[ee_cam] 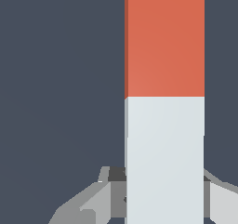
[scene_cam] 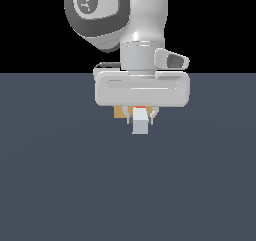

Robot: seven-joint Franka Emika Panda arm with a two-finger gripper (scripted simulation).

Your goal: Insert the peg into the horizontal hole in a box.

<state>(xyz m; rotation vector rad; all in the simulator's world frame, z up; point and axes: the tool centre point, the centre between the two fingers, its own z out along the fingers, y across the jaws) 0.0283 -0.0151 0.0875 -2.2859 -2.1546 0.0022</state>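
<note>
The peg is a long bar, orange-red point(ee_cam: 165, 39) along one half and white along the other. In the wrist view it runs straight out from between my fingers point(ee_cam: 95, 202). My gripper point(ee_cam: 165, 197) is shut on its white part. In the exterior view the gripper point(scene_cam: 140, 117) hangs low over the floor, with the peg's white end point(scene_cam: 140, 124) facing the camera and a sliver of orange above it. A small part of the tan box point(scene_cam: 119, 112) shows behind the gripper, towards the exterior view's left. The hole is hidden.
The dark blue-grey floor point(scene_cam: 60, 185) spreads around the gripper. The arm's white wrist and hand point(scene_cam: 142, 90) cover most of the box in the exterior view.
</note>
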